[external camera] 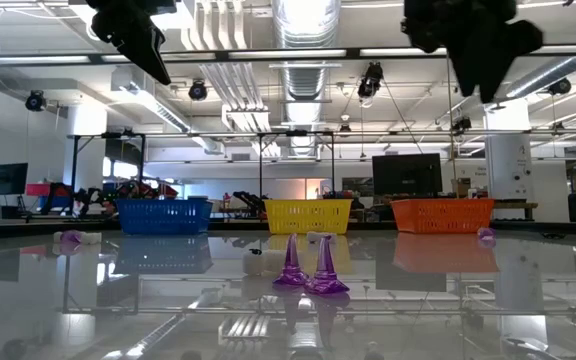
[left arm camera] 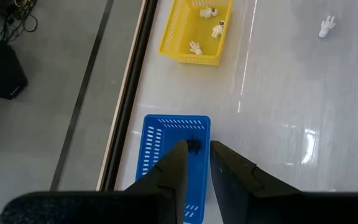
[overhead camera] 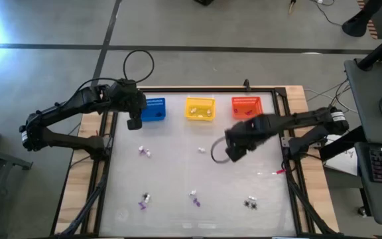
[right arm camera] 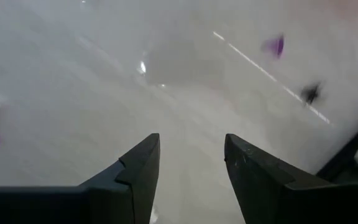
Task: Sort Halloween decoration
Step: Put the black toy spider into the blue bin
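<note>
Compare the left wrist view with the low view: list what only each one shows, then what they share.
Only the left wrist view shows inside the baskets: three white trinkets lie in the yellow basket, and a black trinket lies in the blue basket, seen between the left gripper's narrowly parted fingers.

Only the low view shows the orange-red basket, two upright purple cones on the table, and the room behind.

Both show the blue and yellow baskets side by side.
</note>
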